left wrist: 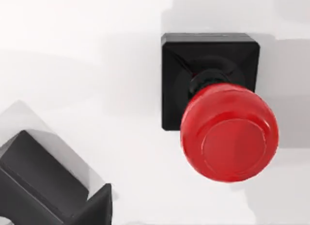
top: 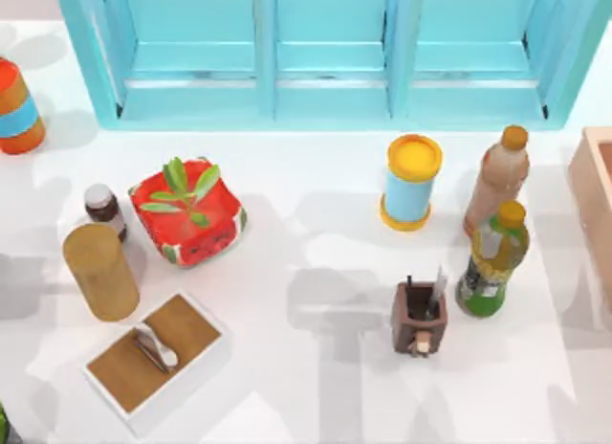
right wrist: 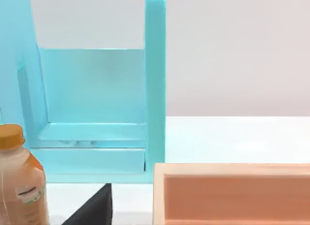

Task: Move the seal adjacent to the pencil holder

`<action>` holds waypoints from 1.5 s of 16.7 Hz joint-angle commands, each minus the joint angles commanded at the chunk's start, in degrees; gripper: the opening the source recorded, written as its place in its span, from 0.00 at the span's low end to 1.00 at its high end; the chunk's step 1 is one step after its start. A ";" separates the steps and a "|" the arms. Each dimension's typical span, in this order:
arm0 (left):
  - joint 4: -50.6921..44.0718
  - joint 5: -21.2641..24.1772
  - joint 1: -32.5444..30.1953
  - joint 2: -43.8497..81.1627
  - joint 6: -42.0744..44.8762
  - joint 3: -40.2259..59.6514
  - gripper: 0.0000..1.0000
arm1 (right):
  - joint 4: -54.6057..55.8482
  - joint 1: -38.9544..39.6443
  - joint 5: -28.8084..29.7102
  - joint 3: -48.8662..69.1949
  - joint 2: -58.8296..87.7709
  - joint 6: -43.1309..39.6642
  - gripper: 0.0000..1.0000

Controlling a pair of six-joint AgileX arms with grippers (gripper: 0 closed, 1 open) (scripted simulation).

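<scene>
The seal [left wrist: 213,106], a glossy red knob on a black square base, stands upright on the white table [left wrist: 87,65]; whether the left gripper's jaws are open I cannot tell.

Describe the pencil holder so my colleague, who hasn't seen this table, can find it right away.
Start from the turquoise shelf unit along the table's far edge, then come forward on the right half, past the yellow-lidded blue canister. The pencil holder stands just left of the green bottle: a small brown square box with pens sticking out.

Left pincer [left wrist: 53,186]: dark finger at frame corner, above desk | Right pincer [right wrist: 92,208]: dark fingertip at lower edge
</scene>
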 joint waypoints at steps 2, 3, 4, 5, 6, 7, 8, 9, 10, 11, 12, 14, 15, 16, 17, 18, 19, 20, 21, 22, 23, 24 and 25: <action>4.48 0.00 0.09 0.87 0.06 -3.60 1.00 | 0.00 0.00 0.00 0.00 0.00 0.00 1.00; 7.54 0.01 0.12 1.44 0.13 -5.71 1.00 | 0.00 0.00 0.00 0.00 0.00 0.00 1.00; 10.74 0.01 0.16 2.03 0.19 -7.89 1.00 | 0.00 0.00 0.00 0.00 0.00 0.00 1.00; 13.62 0.01 0.21 2.60 0.24 -10.02 1.00 | 0.00 0.00 0.00 0.00 0.00 0.00 1.00; 15.92 0.02 0.25 3.11 0.29 -11.93 1.00 | 0.00 0.00 0.00 0.00 0.00 0.00 1.00; 17.63 0.02 0.29 3.56 0.33 -13.46 1.00 | 0.00 0.00 0.00 0.00 0.00 0.00 1.00; 18.71 0.02 0.33 3.91 0.37 -14.44 1.00 | 0.00 0.00 0.00 0.00 0.00 0.00 1.00; 19.19 0.02 0.34 4.10 0.40 -14.87 1.00 | 0.00 0.00 0.00 0.00 0.00 0.00 1.00; 19.22 0.02 0.35 4.11 0.40 -14.89 1.00 | 0.00 0.00 0.00 0.00 0.00 0.00 1.00; 19.22 0.02 0.35 4.11 0.40 -14.89 1.00 | 0.00 0.00 0.00 0.00 0.00 0.00 1.00; 19.22 0.02 0.35 4.11 0.40 -14.89 1.00 | 0.00 0.00 0.00 0.00 0.00 0.00 1.00; 19.22 0.02 0.35 4.11 0.40 -14.89 0.85 | 0.00 0.00 0.00 0.00 0.00 0.00 1.00; 19.22 0.02 0.35 4.11 0.40 -14.89 0.77 | 0.00 0.00 0.00 0.00 0.00 0.00 1.00; 19.22 0.02 0.35 4.11 0.40 -14.89 0.70 | 0.00 0.00 0.00 0.00 0.00 0.00 1.00; 19.22 0.02 0.35 4.11 0.40 -14.89 0.62 | 0.00 0.00 0.00 0.00 0.00 0.00 1.00; 19.22 0.02 0.35 4.11 0.40 -14.89 0.55 | 0.00 0.00 0.00 0.00 0.00 0.00 1.00; 19.22 0.02 0.35 4.11 0.40 -14.89 0.47 | 0.00 0.00 0.00 0.00 0.00 0.00 1.00; 19.22 0.02 0.35 4.11 0.40 -14.89 0.40 | 0.00 0.00 0.00 0.00 0.00 0.00 1.00; 19.22 0.02 0.35 4.11 0.40 -14.89 0.32 | 0.00 0.00 0.00 0.00 0.00 0.00 1.00; 19.22 0.02 0.35 4.11 0.40 -14.89 0.25 | 0.00 0.00 0.00 0.00 0.00 0.00 1.00; 19.22 0.02 0.35 4.11 0.40 -14.89 0.17 | 0.00 0.00 0.00 0.00 0.00 0.00 1.00; 19.22 0.02 0.35 4.11 0.40 -14.89 0.10 | 0.00 0.00 0.00 0.00 0.00 0.00 1.00; 19.22 0.02 0.35 4.11 0.40 -14.89 0.02 | 0.00 0.00 0.00 0.00 0.00 0.00 1.00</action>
